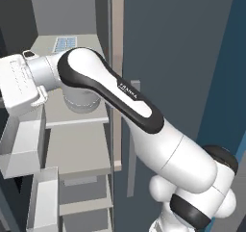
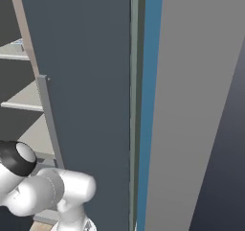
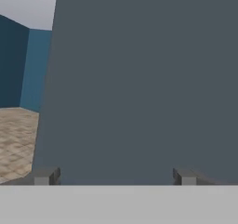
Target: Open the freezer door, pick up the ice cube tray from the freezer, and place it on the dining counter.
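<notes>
Freezer door (image 1: 21, 144) open, jaws wide and empty, ice cube tray (image 1: 64, 44) untouched on far shelf, pickup and placing left.

base views flank freezer (image 1: 77, 130) close; hand view faces slate panel (image 3: 139, 88).

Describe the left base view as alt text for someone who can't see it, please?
A white robot arm reaches left across an open freezer, where a small ice cube tray lies on the top grey shelf. A closed slate-blue door stands to the right.
</notes>
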Available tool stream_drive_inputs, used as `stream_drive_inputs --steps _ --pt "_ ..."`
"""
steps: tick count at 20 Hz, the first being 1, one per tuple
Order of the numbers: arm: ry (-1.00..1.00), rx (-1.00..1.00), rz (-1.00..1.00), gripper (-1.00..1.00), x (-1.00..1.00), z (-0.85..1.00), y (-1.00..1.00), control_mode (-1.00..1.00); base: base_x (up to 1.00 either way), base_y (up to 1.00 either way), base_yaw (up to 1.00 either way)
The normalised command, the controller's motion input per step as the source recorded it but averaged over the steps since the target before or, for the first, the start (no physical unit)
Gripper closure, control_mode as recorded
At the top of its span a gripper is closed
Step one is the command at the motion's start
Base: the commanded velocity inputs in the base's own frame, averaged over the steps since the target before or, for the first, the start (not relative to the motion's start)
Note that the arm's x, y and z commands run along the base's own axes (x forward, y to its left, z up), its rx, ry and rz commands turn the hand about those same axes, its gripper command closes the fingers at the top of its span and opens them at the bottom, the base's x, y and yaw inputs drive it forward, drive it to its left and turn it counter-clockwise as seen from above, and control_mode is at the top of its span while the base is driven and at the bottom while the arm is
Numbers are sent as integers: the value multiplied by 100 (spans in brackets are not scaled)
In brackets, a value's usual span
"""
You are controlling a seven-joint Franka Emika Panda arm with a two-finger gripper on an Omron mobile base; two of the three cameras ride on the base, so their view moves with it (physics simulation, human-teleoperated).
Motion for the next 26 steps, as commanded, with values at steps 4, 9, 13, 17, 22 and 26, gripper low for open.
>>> stream_drive_inputs --steps 4,9,13,17,22,26 --pt "0 0 0 -100 0 0 5 -100 0 0 0" --pt "0 1 -3 -100 -12 12 -63 -100 0 0 0" --pt "0 6 -5 -100 -35 27 -100 -100 0 0 0" --pt "0 9 -14 -100 -54 24 -100 -100 0 0 0" --pt "0 5 -21 -100 -59 8 -100 -100 0 0 0" --pt "0 1 -26 -100 -43 0 -100 -100 0 0 0"
